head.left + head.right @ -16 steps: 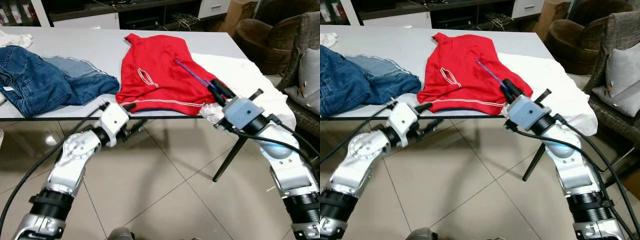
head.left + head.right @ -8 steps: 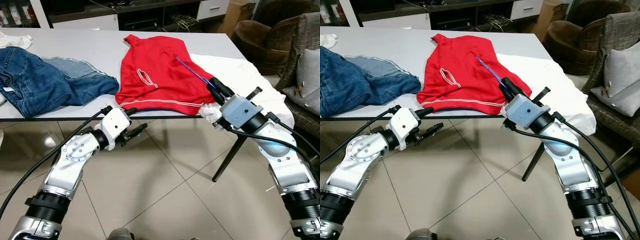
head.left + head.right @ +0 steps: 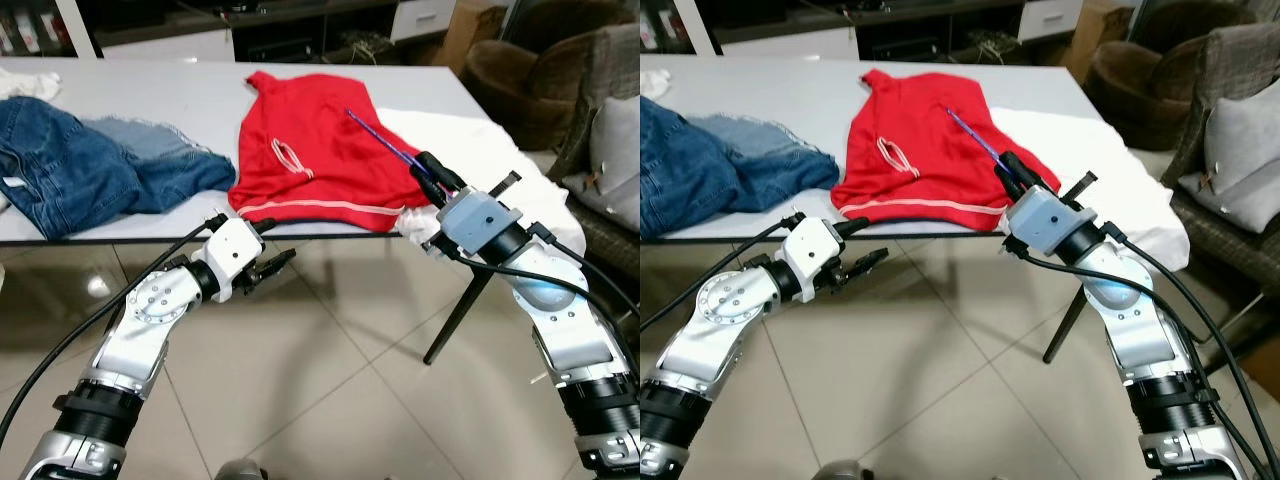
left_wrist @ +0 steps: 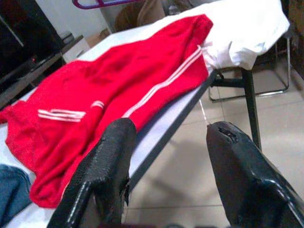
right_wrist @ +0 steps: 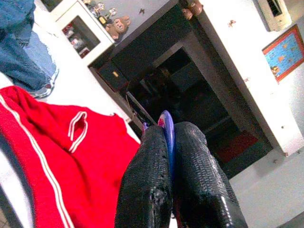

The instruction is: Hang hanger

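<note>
A red shirt (image 3: 310,150) with white stripes lies flat on the grey table (image 3: 190,95), its hem at the front edge. My right gripper (image 3: 432,178) hovers over the shirt's right hem and is shut on a thin purple hanger (image 3: 385,143), whose rod slants up and away over the shirt. In the right wrist view the hanger (image 5: 166,121) is pinched between the two fingertips (image 5: 152,156). My left gripper (image 3: 272,265) is open and holds nothing, just below and in front of the table edge under the shirt hem. The left wrist view looks along its spread fingers (image 4: 102,175) at the shirt (image 4: 118,90).
Blue jeans (image 3: 70,170) are heaped on the table's left part. A white cloth (image 3: 480,150) hangs over the right corner. A black table leg (image 3: 462,315) slants down to the tiled floor. A brown armchair (image 3: 520,70) and a cushioned seat (image 3: 610,150) stand at the right.
My left wrist has turned and dropped a little away from the table edge. The right gripper has edged slightly up and left, holding the hanger throughout.
</note>
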Motion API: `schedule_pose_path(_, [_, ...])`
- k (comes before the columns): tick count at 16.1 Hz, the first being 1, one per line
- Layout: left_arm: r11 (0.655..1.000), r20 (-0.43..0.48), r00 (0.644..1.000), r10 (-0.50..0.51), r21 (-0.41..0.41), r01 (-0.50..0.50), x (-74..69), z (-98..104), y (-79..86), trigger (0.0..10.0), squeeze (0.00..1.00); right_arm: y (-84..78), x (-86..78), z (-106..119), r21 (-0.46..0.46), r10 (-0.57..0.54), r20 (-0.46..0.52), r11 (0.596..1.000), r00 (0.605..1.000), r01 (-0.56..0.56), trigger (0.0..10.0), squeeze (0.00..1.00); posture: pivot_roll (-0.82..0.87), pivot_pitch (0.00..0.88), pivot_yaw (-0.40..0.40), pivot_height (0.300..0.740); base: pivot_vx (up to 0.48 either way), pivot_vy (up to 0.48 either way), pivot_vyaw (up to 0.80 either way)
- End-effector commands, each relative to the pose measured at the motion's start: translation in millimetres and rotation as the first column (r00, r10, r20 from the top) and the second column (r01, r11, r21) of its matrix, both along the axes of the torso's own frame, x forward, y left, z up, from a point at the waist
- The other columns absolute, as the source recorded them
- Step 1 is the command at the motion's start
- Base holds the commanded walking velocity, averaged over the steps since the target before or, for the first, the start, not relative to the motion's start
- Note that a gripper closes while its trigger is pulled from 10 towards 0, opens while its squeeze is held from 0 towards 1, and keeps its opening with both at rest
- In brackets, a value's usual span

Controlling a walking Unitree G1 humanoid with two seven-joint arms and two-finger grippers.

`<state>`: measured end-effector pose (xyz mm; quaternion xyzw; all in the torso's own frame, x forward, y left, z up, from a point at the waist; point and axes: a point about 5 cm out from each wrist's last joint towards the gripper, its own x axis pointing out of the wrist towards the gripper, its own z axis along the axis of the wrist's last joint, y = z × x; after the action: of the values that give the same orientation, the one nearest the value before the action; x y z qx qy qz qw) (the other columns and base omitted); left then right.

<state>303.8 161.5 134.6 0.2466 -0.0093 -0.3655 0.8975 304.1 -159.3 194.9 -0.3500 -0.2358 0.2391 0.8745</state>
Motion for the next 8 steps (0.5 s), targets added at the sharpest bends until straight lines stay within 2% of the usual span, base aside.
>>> schedule_pose_path(1, [1.000,0.029,1.000,-0.011,0.005,0.011,3.8,7.7,-2.6,10.0,0.00,2.2,2.2,5.2,-0.002,0.006,0.026,1.000,1.000,-0.005,10.0,0.00,0.14,0.000,-0.045,0.740,0.446,0.000,0.00])
schedule_pose_path(8, [1.000,0.034,0.999,-0.005,0.004,0.005,4.2,8.2,-1.1,10.0,0.00,4.8,3.1,6.1,0.012,0.013,0.033,1.000,0.999,-0.014,10.0,0.00,0.14,0.000,-0.045,0.740,0.447,0.000,0.00])
